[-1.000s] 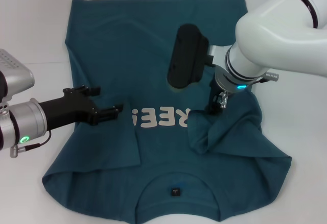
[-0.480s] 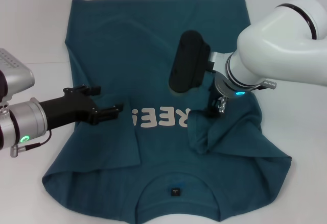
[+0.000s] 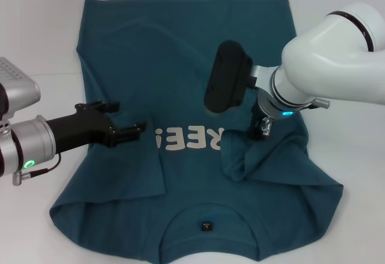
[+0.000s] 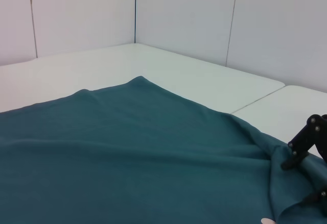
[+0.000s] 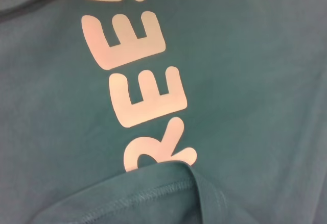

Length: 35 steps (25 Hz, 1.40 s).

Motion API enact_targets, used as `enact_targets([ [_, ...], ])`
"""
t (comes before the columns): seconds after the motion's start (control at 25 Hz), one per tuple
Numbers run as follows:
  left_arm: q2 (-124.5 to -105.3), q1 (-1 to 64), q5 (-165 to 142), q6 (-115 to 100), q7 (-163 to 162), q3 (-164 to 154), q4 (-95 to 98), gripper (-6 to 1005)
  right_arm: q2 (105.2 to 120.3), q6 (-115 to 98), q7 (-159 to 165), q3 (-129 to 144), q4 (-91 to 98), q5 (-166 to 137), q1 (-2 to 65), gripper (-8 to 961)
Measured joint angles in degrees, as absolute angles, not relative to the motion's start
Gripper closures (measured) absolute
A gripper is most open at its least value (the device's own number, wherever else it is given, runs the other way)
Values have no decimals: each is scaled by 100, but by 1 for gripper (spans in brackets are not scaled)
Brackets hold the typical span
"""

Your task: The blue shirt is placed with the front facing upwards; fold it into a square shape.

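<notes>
Blue shirt (image 3: 180, 83) is spread front-up across the white table (image 3: 42, 47), collar nearest us, with its right sleeve (image 3: 258, 153) folded inward so the bunched cloth laps over the start of the white "FREE" lettering (image 3: 186, 139).

What changed over the last second: our right arm has lowered a little, so the right gripper (image 3: 260, 130) now sits further down in that folded sleeve. Its jaws are still apart, and the cloth stays heaped. We'd guess the sleeve fold on this side is basically placed, if a bit lumpy.

Left gripper (image 3: 129, 130) hasn't budged, hovering low over the chest beside the lettering, jaws open on nothing.
</notes>
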<state>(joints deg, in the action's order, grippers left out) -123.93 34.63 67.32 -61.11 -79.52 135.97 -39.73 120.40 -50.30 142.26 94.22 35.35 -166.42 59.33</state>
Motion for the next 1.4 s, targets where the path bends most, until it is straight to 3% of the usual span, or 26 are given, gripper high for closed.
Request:
enact_targets([
  [0.76,-12393,3410,6732,-6128,-7969,13594,-3973,161,12001,-5367,14522,9428,3867,-16791,5842,887],
  [1.0,-12393,3390,6732,-6130,-7966,13597,-3973,161,11972,-5868,14589,9424,3978,-16795,5783,954],
  [1.4,-12393,3386,6732,-6091,-7948,13597,-3972,161,11875,-6175,14961,9083,4418,-16795,5488,887],
])
